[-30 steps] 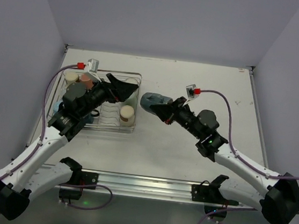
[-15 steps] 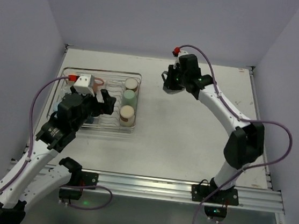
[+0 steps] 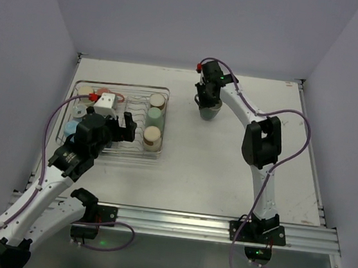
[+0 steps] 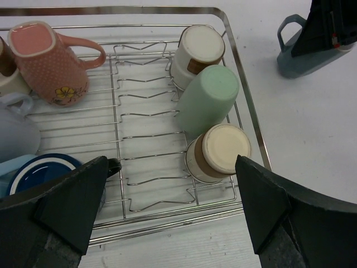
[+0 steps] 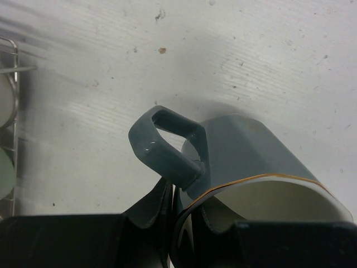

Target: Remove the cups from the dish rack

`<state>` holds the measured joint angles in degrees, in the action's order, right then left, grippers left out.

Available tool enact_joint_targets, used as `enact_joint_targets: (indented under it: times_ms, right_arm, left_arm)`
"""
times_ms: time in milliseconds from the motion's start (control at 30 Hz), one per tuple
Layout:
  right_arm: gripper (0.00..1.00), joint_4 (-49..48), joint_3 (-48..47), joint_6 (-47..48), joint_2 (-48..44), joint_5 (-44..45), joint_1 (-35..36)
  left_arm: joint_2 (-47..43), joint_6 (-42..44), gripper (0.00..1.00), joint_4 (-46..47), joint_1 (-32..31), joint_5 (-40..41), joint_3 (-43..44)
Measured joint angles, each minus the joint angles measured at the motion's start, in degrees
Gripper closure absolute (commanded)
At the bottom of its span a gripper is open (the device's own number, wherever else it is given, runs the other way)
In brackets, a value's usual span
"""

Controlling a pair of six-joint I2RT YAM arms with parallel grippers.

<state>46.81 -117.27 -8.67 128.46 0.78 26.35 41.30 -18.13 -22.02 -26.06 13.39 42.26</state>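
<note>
Counting what is out: one cup, the grey-teal mug (image 3: 209,111), is outside the dish rack (image 4: 146,134), on the table (image 3: 226,172) well to the rack's right near the far edge. It looks upright in the top view. The right wrist view shows it mouth-up with a shadow close under it, but I cannot tell whether its base is fully down.

Left in the rack are at least six cups:
- the salmon pink mug (image 4: 47,61) at the far left
- the light blue mug (image 4: 14,131) and the navy mug (image 4: 47,174) along the left side
- down the right side, a far beige tumbler (image 4: 198,50), the pale green tumbler (image 4: 207,99) and a near beige tumbler (image 4: 220,151), each touching the next

A sliver of another pale cup shows behind the pink mug, too cropped to name. My judgement is that this is early in the task, with most of the unloading not yet done.

The right gripper (image 5: 177,220) is closed on the grey-teal mug's rim just beside the handle, one finger inside the wall and one outside. The mug is not released.

The left gripper (image 4: 170,163) is spread wide and holds nothing. It hangs over the near edge of the rack with its fingers well apart on either side of the middle slots, touching no cup.
</note>
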Motion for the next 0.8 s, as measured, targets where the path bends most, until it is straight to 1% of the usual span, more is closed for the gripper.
enact_joint_targets:
  times_ms: [133, 167, 200, 300, 333, 400, 433, 533, 567, 633, 667, 700, 800]
  right_arm:
    - [1.00, 0.8, -0.8, 0.8, 1.7, -0.2, -1.4]
    - [0.96, 0.8, -0.9, 0.9, 2.1, -0.4, -1.7]
    - [0.85, 0.8, -1.1, 0.9, 2.3, -0.4, -1.8]
    - [0.65, 0.7, -1.3, 1.0, 2.3, -0.4, -1.9]
    - [0.56, 0.4, -1.3, 1.1, 2.3, -0.4, -1.9]
    - [0.48, -0.3, -1.2, 1.2, 2.0, -0.5, -1.9]
    - [0.41, -0.9, -0.8, 1.4, 1.5, -0.5, -1.9]
    - [0.35, -1.4, 1.0, 1.6, -0.9, -1.0, -1.9]
    - [0.30, -1.7, 1.7, 1.7, -2.1, -1.5, -1.9]
    - [0.25, -2.6, 3.7, 1.6, -5.3, -2.2, -1.9]
    - [0.21, -3.3, 5.0, 1.6, -7.4, -3.0, -1.9]
    - [0.19, -4.7, 7.2, 1.4, -10.0, -3.6, -1.9]
    - [0.17, -8.8, 15.7, 1.1, -19.9, -6.5, -1.9]
  left_arm:
    - [0.2, 0.3, 0.00, 0.0, 0.1, 0.5, 0.0]
    - [0.5, 0.3, 0.00, 0.0, 0.2, 0.7, 0.0]
    - [1.0, 0.3, 0.00, 0.0, 0.2, 1.0, 0.0]
    - [3.6, 0.3, 0.00, -0.5, 0.2, 2.2, 1.2]
    - [4.5, 0.3, 0.00, -0.9, 0.2, 2.5, 1.9]
    - [6.3, 0.3, 0.00, -1.6, 0.2, 3.1, 3.8]
    - [7.2, 0.3, 0.00, -2.0, 0.3, 3.4, 5.0]
    - [10.3, 0.1, 0.00, -2.3, 0.3, 4.9, 8.7]
    - [11.7, -0.2, 0.00, -2.4, 0.4, 5.4, 10.0]
    - [14.6, -0.5, 0.00, -2.3, 0.7, 6.2, 12.3]
    - [16.2, -0.8, 0.00, -2.3, 1.1, 6.6, 13.4]
    - [18.0, -0.9, 0.00, -2.2, 1.7, 6.9, 14.5]
    - [22.8, -1.9, 0.00, -1.2, 5.0, 6.8, 16.9]
